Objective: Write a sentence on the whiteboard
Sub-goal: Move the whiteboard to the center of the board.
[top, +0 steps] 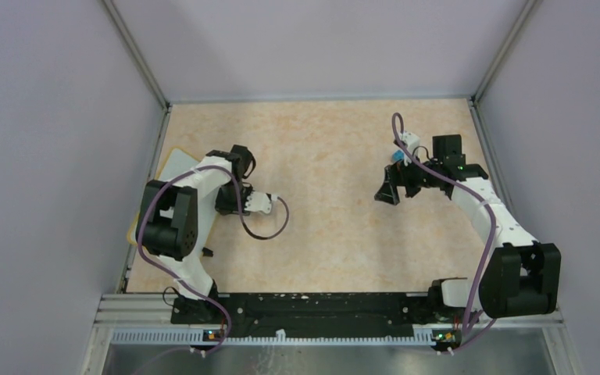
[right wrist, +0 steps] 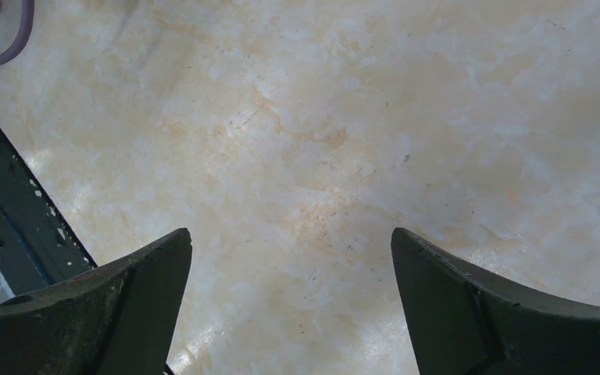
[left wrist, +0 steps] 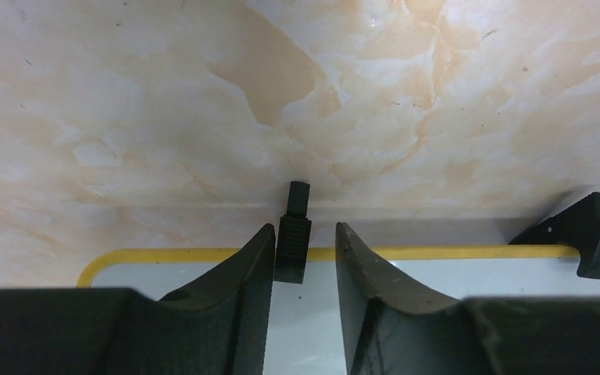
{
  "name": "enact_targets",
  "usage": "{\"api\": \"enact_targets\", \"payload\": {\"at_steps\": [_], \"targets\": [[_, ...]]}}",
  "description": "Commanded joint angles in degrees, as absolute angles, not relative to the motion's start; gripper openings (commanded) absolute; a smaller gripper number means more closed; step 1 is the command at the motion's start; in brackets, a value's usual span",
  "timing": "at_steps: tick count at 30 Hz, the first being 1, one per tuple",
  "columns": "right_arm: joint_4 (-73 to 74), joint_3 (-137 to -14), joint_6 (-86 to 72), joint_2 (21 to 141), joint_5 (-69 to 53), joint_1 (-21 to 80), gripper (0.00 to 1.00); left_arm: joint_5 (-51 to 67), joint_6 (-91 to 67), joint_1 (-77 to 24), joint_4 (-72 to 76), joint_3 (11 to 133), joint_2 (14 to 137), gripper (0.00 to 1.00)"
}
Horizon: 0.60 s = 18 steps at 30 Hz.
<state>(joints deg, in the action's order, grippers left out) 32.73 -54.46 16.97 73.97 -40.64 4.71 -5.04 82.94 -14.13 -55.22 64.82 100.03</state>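
Where whiteboard (left wrist: 453,253) meets table (left wrist: 203,117), left gripper (left wrist: 305,228) flanks its clip (left wrist: 295,223).

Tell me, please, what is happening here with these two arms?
The left end effector is at the whiteboard's yellow rim, its fingers on either side of a black clip foot; a gap shows on one side, so it is not clamped. The right end effector hangs wide open over the table, holding nothing. No writing shows on the visible part of the board.
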Motion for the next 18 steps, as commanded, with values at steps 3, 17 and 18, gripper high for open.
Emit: {"api": "enact_targets", "payload": {"at_steps": [3, 17, 18], "targets": [[32.12, -56.64, 17.93, 72.71, -42.28, 4.4, 0.96, -4.74, 83.47, -16.24, -55.09, 65.07, 101.35, 0.31], [32.22, -56.8, 18.01, 72.05, -42.42, 3.56, 0.96, -3.03, 79.81, -25.34, -58.48, 72.46, 104.93, 0.11], [32.17, -56.76, 18.02, 71.99, -42.57, 3.36, 0.96, -3.18, 79.61, -26.23, -58.51, 72.91, 105.2, 0.11]]}}
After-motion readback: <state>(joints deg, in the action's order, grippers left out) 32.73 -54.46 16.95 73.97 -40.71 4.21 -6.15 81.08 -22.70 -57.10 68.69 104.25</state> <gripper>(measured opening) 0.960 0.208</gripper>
